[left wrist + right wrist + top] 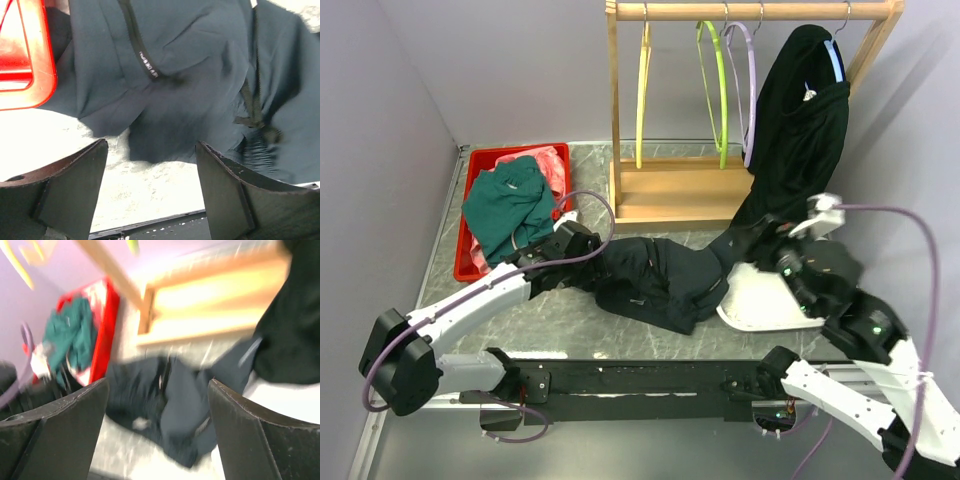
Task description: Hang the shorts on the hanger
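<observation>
The dark navy shorts (660, 280) lie crumpled on the table in front of the wooden rack. They fill the left wrist view (175, 60) and show blurred in the right wrist view (165, 400). The lilac hanger (751, 90) hangs by its hook on the rack's rail. My left gripper (582, 248) is open and empty at the shorts' left edge, its fingers (75, 180) just short of the fabric. My right gripper (772, 252) is open and empty high above the table, clear of the shorts, its gap (159, 382) facing them.
The rack (670, 190) also holds a yellow hanger (642, 90), a lime-green hanger (716, 90) and a long black garment (800, 120) on a light-blue hanger. A red bin (480, 180) with a teal garment (505, 210) stands at the left. A white board (765, 300) lies beside the shorts.
</observation>
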Controlling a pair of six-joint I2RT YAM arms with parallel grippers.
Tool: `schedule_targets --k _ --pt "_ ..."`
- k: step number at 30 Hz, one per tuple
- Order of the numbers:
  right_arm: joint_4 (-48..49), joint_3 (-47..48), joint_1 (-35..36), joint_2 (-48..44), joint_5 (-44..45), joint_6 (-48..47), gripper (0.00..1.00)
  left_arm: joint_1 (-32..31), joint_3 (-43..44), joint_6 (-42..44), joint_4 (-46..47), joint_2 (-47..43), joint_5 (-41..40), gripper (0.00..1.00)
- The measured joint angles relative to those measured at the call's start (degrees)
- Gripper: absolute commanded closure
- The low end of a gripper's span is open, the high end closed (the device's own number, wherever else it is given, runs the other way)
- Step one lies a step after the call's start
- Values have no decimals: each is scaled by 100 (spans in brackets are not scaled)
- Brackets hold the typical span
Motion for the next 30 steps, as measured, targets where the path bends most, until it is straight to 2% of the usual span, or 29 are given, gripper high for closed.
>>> schedule_targets --k 4,8,13,18,26,30 --pt "-13 1056 -225 463 417 -592 13 0 0 59 52 -94 9 19" --pt "208 2140 -946 1405 299 -1132 13 -2 0 96 114 -96 9 20" --pt "380 3110 -2083 2369 -433 -1534 13 -17 0 129 57 -96 -118 21" --pt "503 3987 -2809 3285 -1263 -1751 13 -15 81 151 -177 -118 -341 24" --pt "367 5617 -3150 4658 -1976 -1945 16 -15 448 417 -280 -468 -509 27" --pt "247 6144 -3150 5191 -2087 -1965 23 -15 501 608 -304 -577 -525 27"
